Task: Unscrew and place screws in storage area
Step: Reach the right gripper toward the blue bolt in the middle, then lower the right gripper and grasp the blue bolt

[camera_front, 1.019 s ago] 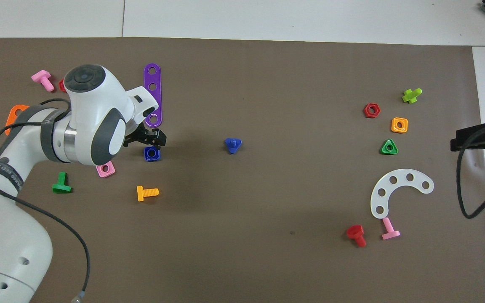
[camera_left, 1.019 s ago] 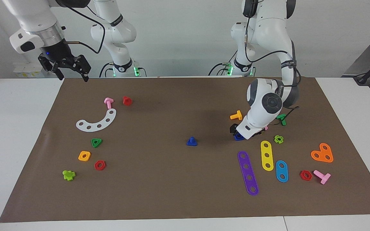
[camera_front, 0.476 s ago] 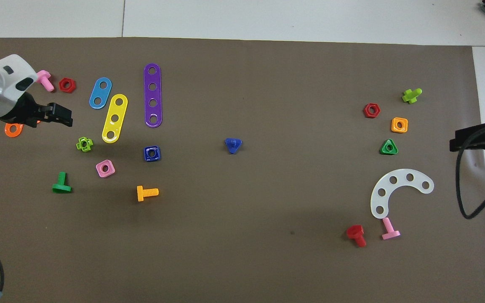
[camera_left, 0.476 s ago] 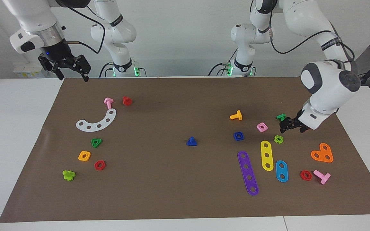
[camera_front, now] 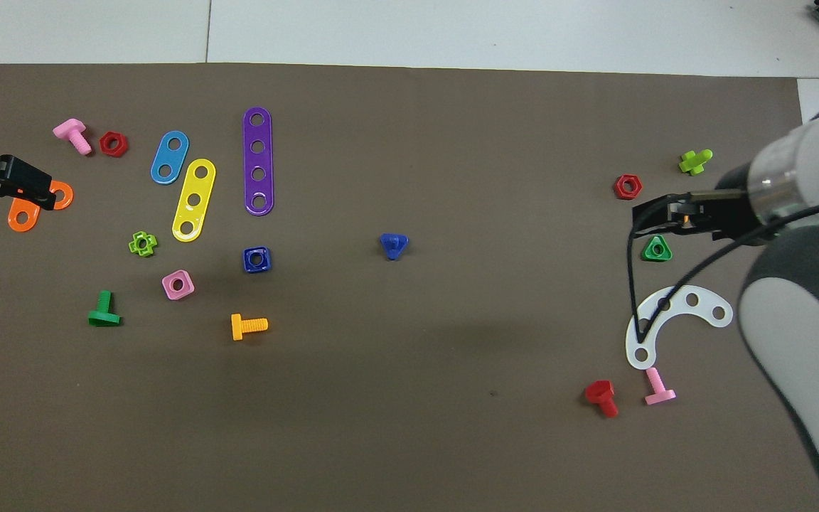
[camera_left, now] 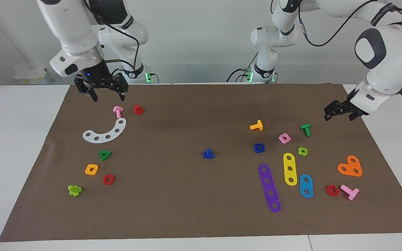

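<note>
- Since a second ago my left gripper (camera_left: 339, 112) is pulling off the blue square nut (camera_left: 259, 147) and rising over the left arm's end of the mat (camera_left: 201, 216), fingers spread, holding nothing; my right gripper (camera_left: 105, 91) is swinging in over the green triangular nut, fingers spread, empty.
- The blue screw (camera_left: 208, 153) is standing bare mid-mat, post up, nut off — unscrewing looks done, so I'm probably coming for it next.
- The storage area (camera_left: 124, 157), beside the white curved strip (camera_left: 105, 132), green triangular nut (camera_left: 105, 154), orange square nut (camera_left: 91, 169) and red hex nut (camera_left: 108, 179), is already holding the lime green, pink and red bolts.
- Nothing is blocking the screw; the red bolt (camera_left: 138, 109) is sitting near my right gripper's path.
</note>
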Tool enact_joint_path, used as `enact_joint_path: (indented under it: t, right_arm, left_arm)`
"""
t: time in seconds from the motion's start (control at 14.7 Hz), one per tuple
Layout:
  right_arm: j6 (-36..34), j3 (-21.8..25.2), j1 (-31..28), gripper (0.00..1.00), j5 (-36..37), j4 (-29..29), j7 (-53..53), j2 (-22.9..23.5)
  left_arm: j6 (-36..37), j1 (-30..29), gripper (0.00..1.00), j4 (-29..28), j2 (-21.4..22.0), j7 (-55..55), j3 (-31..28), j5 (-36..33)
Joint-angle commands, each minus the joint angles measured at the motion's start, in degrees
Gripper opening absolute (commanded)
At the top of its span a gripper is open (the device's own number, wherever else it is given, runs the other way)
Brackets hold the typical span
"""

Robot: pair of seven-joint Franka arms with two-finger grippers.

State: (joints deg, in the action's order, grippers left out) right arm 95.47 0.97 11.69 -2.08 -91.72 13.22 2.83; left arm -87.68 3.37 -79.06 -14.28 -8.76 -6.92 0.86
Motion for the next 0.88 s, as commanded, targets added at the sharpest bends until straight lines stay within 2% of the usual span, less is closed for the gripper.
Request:
enact_joint_path:
  t: [0.0, 0.14, 0.41, 0.54, 0.82]
  right_arm:
    - [2.34, -0.18, 7.88, 1.0, -0.47, 11.69, 10.91, 13.81]
    - [7.24, -0.18, 13.59, 1.0, -0.47, 17.61, 19.96, 22.09]
    - [18.67, 0.08, 22.39, 1.0, 2.33, 18.34, 26.06, 32.65]
    - [24.3, -0.18, 24.08, 1.0, 6.46, 17.55, 26.59, 35.13]
    - [26.51, -0.18, 24.17, 1.0, 6.65, 11.5, 23.97, 34.08]
  left_arm:
    - [0.85, 1.11, 1.0, -0.57, 4.07, 0.32, 0.33, -1.21]
    - [0.67, 1.9, 1.0, -2.23, 6.01, 0.06, 0.42, -1.21]
    - [-2.21, 1.9, 1.0, -2.77, 6.28, -0.04, 0.33, -1.21]
    - [-3.55, 1.73, 1.0, -3.47, 6.37, 0.14, 0.33, -1.21]
    - [-3.28, 1.9, 1.0, -3.65, 6.45, 0.14, 0.24, -1.3]
